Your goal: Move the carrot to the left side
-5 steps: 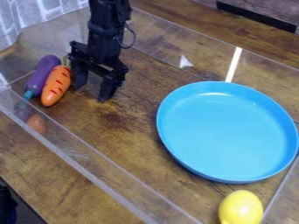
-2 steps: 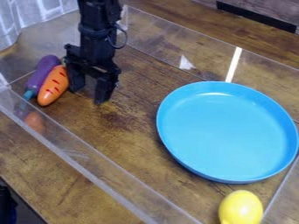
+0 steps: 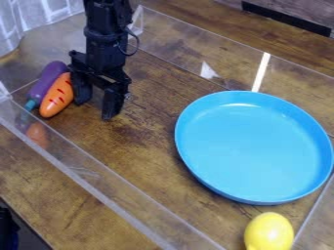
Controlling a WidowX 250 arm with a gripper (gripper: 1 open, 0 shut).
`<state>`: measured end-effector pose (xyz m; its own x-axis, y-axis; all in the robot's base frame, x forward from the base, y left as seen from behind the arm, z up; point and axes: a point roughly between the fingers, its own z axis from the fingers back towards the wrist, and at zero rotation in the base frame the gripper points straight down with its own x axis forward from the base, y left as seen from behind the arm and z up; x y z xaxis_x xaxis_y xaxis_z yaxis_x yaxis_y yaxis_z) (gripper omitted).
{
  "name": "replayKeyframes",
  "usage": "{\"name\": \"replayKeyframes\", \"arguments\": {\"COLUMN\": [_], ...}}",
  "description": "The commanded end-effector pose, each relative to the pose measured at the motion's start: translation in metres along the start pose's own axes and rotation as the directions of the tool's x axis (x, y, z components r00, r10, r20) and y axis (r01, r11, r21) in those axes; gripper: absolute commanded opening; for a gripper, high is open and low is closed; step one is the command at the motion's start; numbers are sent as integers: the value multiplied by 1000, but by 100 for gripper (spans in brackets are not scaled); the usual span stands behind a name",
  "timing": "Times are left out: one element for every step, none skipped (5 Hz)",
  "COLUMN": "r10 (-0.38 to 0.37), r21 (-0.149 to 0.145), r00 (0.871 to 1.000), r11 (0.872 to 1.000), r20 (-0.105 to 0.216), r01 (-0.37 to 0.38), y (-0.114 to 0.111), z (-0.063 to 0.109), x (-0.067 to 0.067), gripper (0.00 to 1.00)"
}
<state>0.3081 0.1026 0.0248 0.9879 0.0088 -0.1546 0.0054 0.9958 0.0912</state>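
Camera: showing end effector (image 3: 101,99) wide open, gripping nothing, beside carrot (image 3: 57,97); showing carrot lying far left against eggplant (image 3: 46,82). Probably approaching grasp; next, needing careful alignment, avoiding nudging carrot.

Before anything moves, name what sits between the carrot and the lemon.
The blue plate and bare wood lie between the carrot and the lemon, as the camera view shows.

The setting appears to be a tabletop test area, possibly a lab: a robot arm (image 3: 107,39) stands over a brown wood-grain surface (image 3: 144,161) bordered by a clear plastic wall (image 3: 111,186). The close view leaves the room type uncertain.
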Motion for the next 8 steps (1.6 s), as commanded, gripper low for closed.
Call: {"name": "replayKeyframes", "arguments": {"r10": [41,46,53,56,60,66,73,80], "r21": [33,41,51,57,63,69,77,75], "r00": [997,997,996,995,994,993,992,989], "r11": [999,998,997,996,996,995,994,993], "r20": [67,66,72,78,86,93,102,123], "r01": [-43,-49,-56,-61,-66,-72,-81,-90], "y": [29,40,52,61,70,79,90,99], "z": [29,34,34,31,29,26,25,26], "x": [-8,-13,-17,-15,-14,-13,-12,-17], "gripper": [100,100,100,100,100,100,100,100]}}
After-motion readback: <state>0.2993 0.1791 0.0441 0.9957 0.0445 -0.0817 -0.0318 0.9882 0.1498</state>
